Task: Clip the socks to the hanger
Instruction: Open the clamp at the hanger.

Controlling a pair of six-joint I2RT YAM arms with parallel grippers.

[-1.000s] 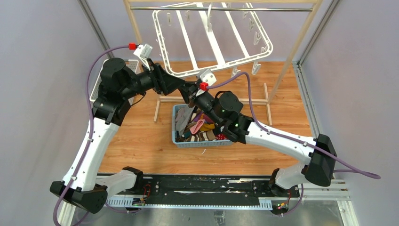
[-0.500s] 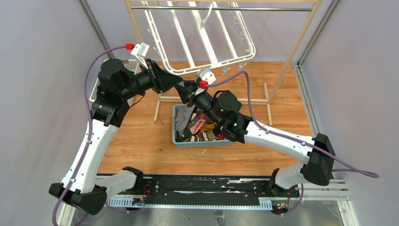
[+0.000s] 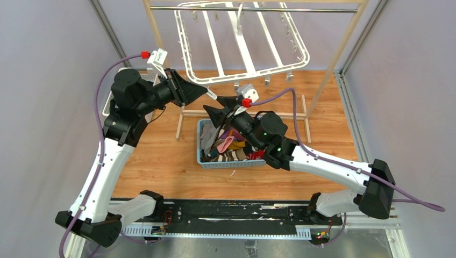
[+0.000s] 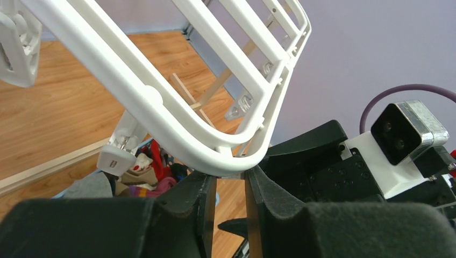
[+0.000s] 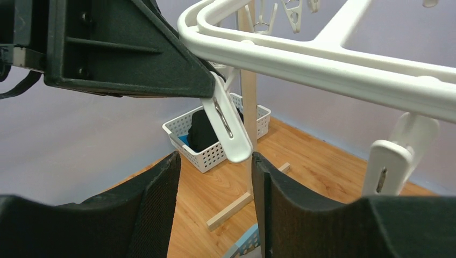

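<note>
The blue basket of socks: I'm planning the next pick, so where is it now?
In the top view, the blue basket sits centre-frame, partly beneath the right arm, just in front of the wooden rack's foot.

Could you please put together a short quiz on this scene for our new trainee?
1. True or false: the left claw is closed on a corner of the white drying hanger.
2. Where are the socks? A: piled in the blue basket. B: clipped on the hanger. C: held in the left claw.
3. Fill in: seen from the right wrist, a white ___ of the hanger dangles at the gap of the open right claw.
Key: 1 true; 2 A; 3 clip.
</note>
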